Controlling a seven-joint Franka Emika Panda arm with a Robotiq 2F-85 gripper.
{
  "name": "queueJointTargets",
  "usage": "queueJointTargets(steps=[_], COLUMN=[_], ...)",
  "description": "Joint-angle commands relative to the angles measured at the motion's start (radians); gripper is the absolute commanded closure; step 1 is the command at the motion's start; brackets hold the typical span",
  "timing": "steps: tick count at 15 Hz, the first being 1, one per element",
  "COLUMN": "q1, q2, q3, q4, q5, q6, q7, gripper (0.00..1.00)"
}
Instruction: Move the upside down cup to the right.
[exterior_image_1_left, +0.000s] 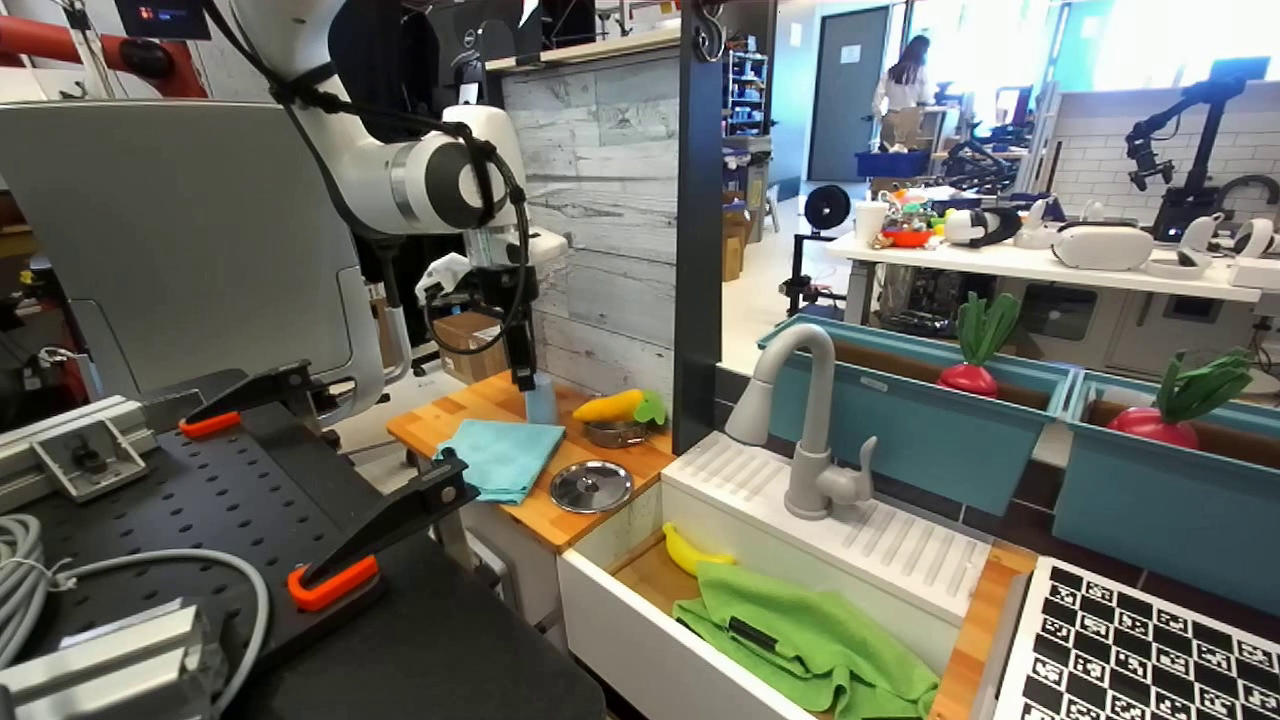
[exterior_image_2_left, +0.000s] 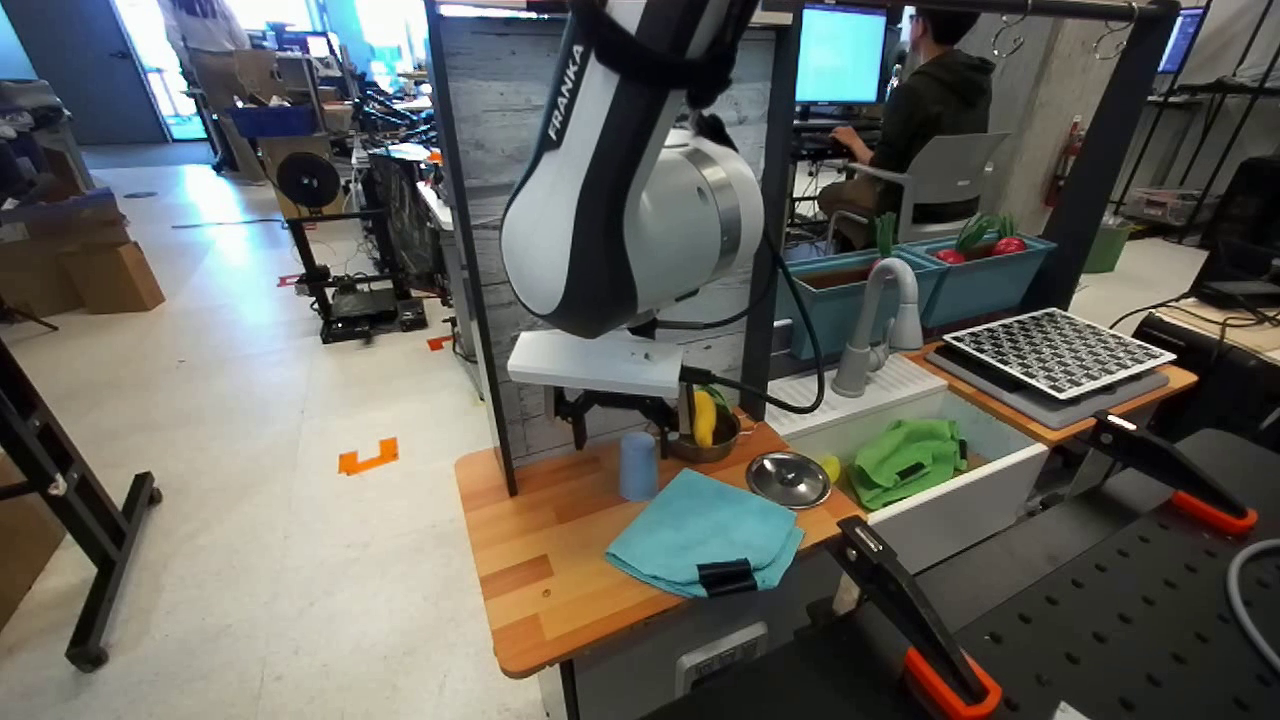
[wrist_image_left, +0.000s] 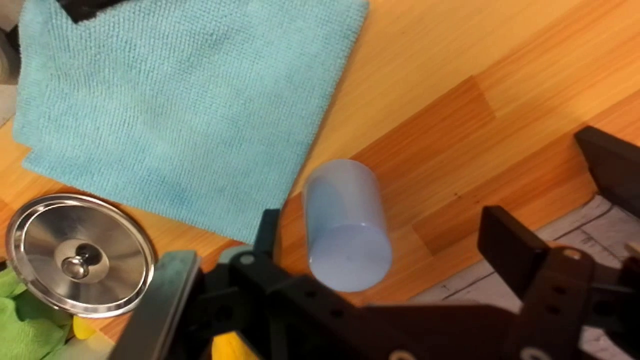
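A light blue, translucent cup (exterior_image_1_left: 541, 400) stands upside down on the wooden counter (exterior_image_2_left: 540, 620), its closed base facing up. It also shows in the exterior view (exterior_image_2_left: 638, 467) and in the wrist view (wrist_image_left: 347, 225). My gripper (wrist_image_left: 385, 230) is open, its fingers spread wide on either side of the cup in the wrist view, with the cup closer to the left finger. In both exterior views the gripper (exterior_image_1_left: 523, 375) (exterior_image_2_left: 622, 438) hangs just above and beside the cup. No contact between finger and cup can be made out.
A turquoise cloth (exterior_image_2_left: 705, 530) lies right beside the cup. A steel lid (exterior_image_2_left: 789, 480) and a pot (exterior_image_2_left: 712, 444) holding a yellow toy vegetable (exterior_image_1_left: 610, 407) are close by. A wood-panel wall (exterior_image_1_left: 610, 200) with dark posts borders the counter. The sink (exterior_image_1_left: 640, 640) adjoins it.
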Motion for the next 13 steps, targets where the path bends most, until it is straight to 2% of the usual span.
queueJointTargets(steps=[1, 4, 6, 7, 9, 13], q1=[0.075, 0.161, 0.204, 0.150, 0.182, 0.187], q2=[-0.135, -0.235, -0.294, -0.205, -0.257, -0.274], q3=[-0.039, -0.085, -0.091, -0.060, -0.065, -0.072], q4=[-0.151, -0.263, -0.316, -0.213, -0.265, -0.290], q5=[-0.017, -0.065, -0.119, -0.084, -0.106, -0.115], q6=[0.012, 0.030, 0.015, 0.000, -0.001, -0.001], q7=[0.008, 0.037, 0.024, 0.021, 0.024, 0.025], gripper=[0.00, 0.00, 0.00, 0.00, 0.00, 0.00])
